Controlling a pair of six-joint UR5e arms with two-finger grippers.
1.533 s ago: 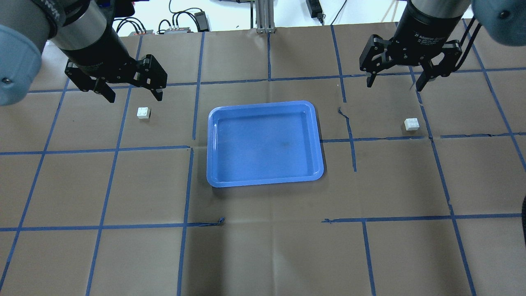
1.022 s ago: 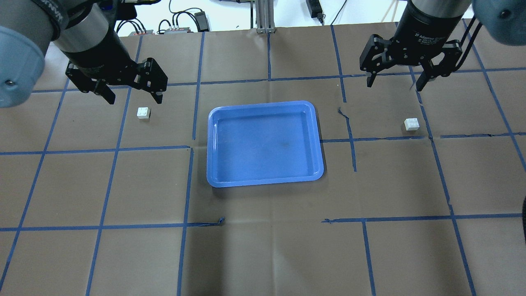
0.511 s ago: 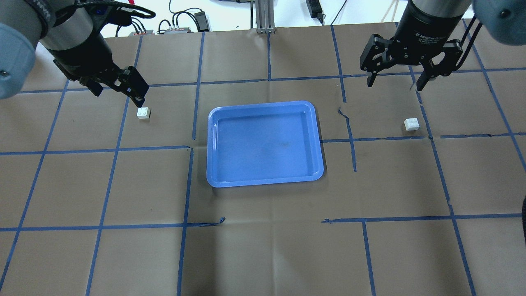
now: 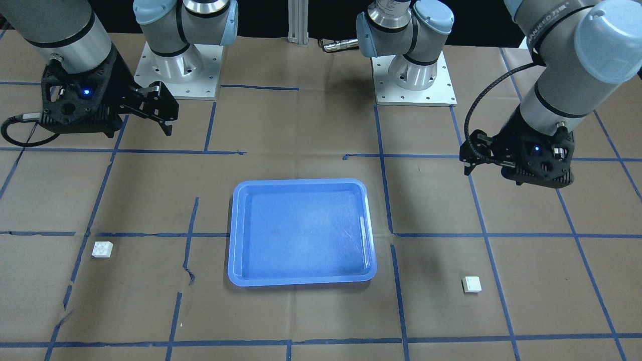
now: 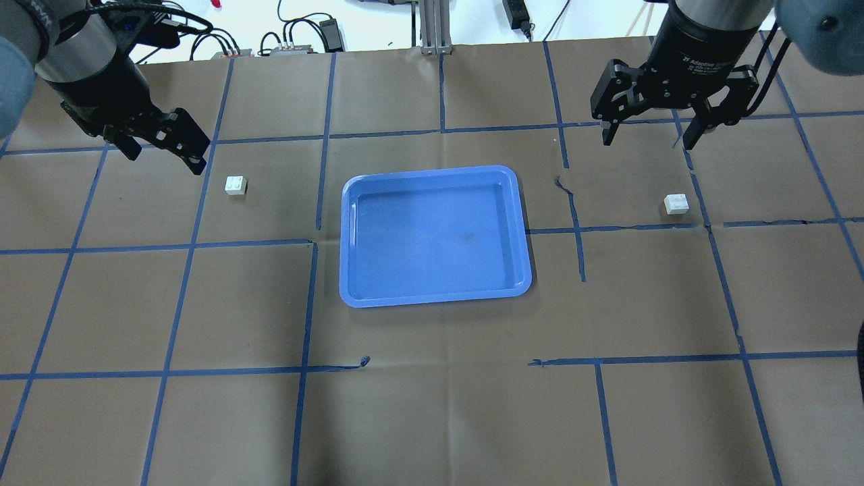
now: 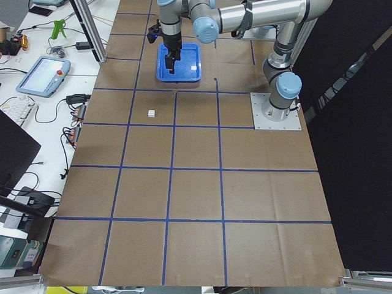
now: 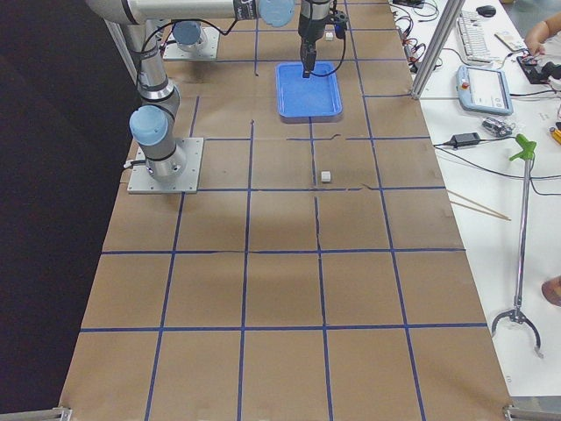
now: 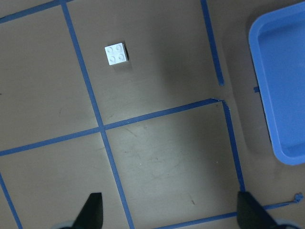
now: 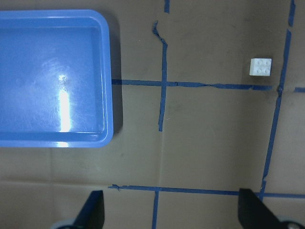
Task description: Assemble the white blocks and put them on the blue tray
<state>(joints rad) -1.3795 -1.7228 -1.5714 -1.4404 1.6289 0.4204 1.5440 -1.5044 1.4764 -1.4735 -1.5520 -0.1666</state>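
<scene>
Two white square plastic bricks, left brick [image 5: 235, 185] and right brick [image 5: 676, 204], flank the blue rectangular plastic tray [image 5: 347, 236] mid-frame; left hand [image 5: 165, 158] and right hand [image 5: 648, 140], fingers apart, should centre overhead before lowering.

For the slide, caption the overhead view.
Open left hand and right hand hover near two separate white blocks flanking the blue tray.

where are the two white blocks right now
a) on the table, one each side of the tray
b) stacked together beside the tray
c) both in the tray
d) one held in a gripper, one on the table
a: the left block and the right block lie apart on the table, one on each side of the tray, and neither is in a gripper.
</scene>
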